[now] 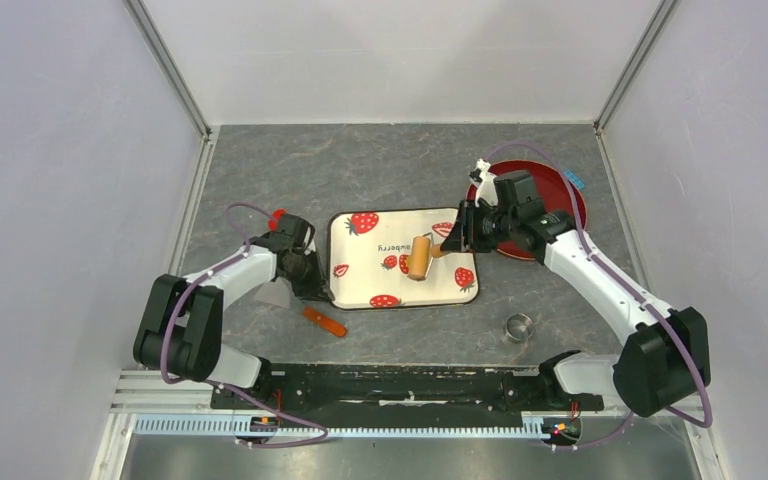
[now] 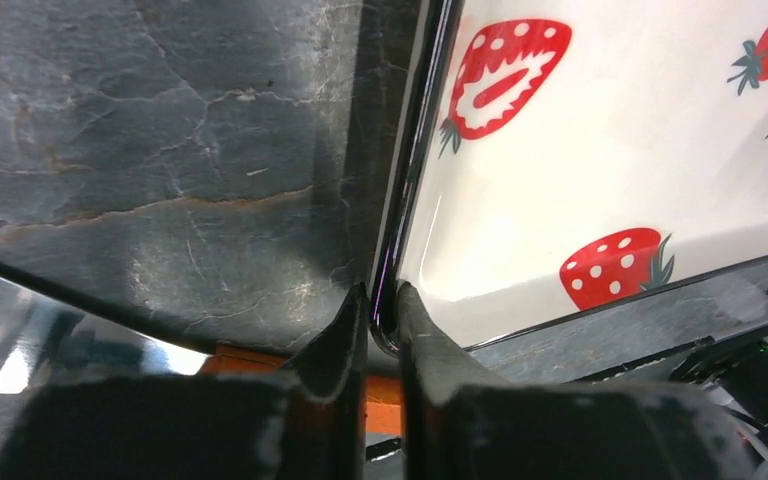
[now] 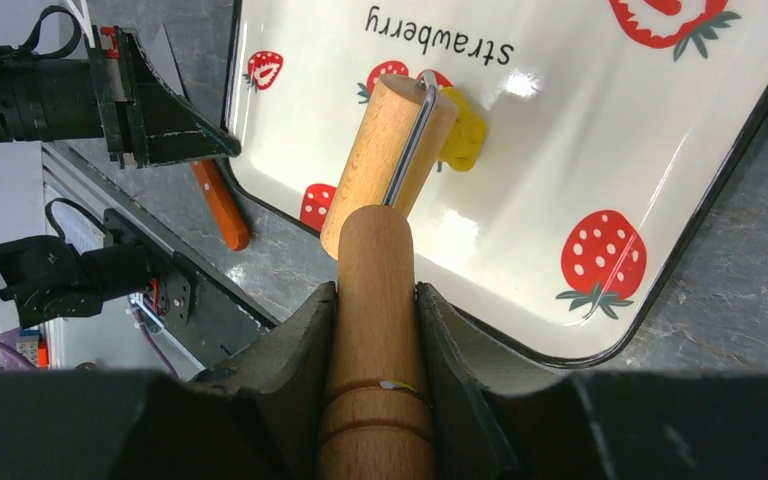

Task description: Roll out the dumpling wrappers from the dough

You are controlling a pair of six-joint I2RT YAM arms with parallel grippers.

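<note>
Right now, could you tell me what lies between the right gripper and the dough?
The wooden roller: handle clamped in the right gripper, drum against the dough, clearest in the right wrist view.

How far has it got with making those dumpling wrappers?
Early on. Done: the left tool grips the tray by its rim, and the right tool holds the roller by its handle. In hand: the roller sits on the dough, which looks lumpy, not flat. Left: flattening it and cutting discs; the metal ring cutter lies off the tray.
</note>
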